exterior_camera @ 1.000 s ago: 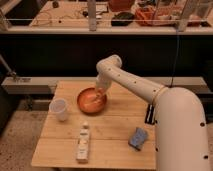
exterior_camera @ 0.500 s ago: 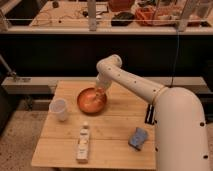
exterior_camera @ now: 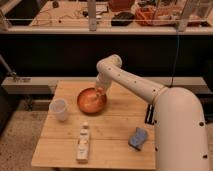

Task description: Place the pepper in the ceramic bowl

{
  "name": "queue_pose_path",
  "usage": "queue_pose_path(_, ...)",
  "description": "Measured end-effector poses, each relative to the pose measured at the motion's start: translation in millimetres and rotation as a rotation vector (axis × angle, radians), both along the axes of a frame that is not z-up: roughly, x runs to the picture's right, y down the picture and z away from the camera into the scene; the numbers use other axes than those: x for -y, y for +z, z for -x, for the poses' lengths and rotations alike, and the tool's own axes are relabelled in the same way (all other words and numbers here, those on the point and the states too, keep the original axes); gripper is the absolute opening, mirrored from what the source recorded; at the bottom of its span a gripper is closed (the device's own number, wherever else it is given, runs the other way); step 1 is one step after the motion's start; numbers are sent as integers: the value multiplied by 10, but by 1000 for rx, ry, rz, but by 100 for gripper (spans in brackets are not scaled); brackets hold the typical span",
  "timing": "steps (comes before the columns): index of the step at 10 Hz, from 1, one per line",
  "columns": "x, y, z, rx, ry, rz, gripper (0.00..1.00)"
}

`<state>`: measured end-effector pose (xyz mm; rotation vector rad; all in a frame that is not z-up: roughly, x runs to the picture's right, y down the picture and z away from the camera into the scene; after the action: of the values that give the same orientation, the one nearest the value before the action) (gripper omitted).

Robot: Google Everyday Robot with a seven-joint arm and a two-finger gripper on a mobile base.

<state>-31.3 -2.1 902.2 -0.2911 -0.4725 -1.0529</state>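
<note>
The ceramic bowl (exterior_camera: 91, 101) is round, glossy and orange-brown, and sits at the middle back of the wooden table (exterior_camera: 112, 132). My gripper (exterior_camera: 99, 92) reaches down from the white arm over the bowl's far right rim. A small orange shape, likely the pepper (exterior_camera: 98, 94), shows at the gripper's tip just above the bowl's inside. It blends with the bowl's colour.
A translucent white cup (exterior_camera: 59, 109) stands left of the bowl. A white bottle with an orange label (exterior_camera: 83, 143) lies near the front edge. A blue sponge (exterior_camera: 137, 138) lies at the front right, next to my white arm body (exterior_camera: 180, 130).
</note>
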Motion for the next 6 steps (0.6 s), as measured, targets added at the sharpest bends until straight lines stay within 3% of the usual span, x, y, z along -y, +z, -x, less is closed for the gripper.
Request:
queue_pose_path(3,9,3,-7,2,-3,-1,58)
queue_pose_path(4,12,3,-8,3,-4,-1,53)
queue_pose_path(6,10,8,-7,6,-9,-2,33)
